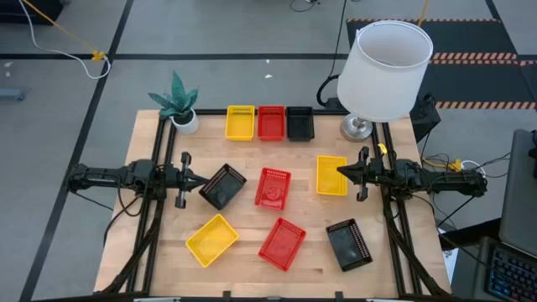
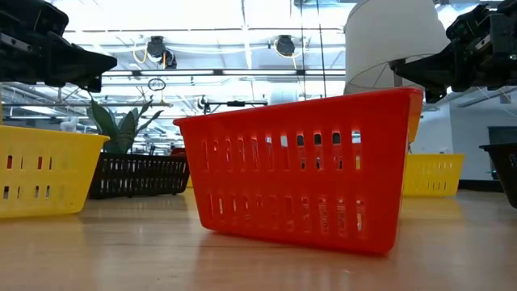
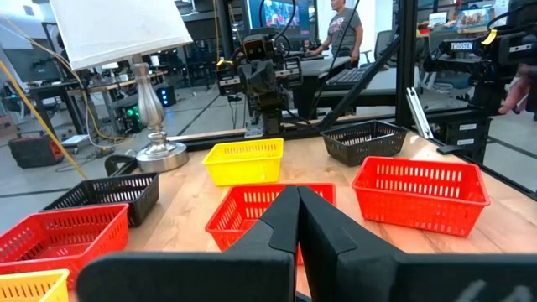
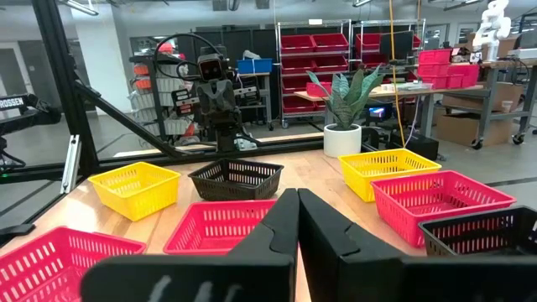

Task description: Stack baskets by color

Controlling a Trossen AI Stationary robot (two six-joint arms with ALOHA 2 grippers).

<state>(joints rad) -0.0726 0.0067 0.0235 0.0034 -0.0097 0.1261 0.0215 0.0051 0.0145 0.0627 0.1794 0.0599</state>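
Yellow basket [image 2: 44, 174] cut by low view's edge, black basket [image 2: 502, 166] likewise

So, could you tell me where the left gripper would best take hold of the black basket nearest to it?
Probably one mesh side wall of the black basket, taken from above. It sits upright, open side up and turned askew on the table, so the rim is exposed. The left gripper, shut, hovers beside it; one finger would go inside, one outside.

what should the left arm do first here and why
Probably open the left claw and ease toward the black basket just ahead of it: the claw is shut and empty, nothing is stacked yet, and that basket lies nearest. The right claw waits, shut.
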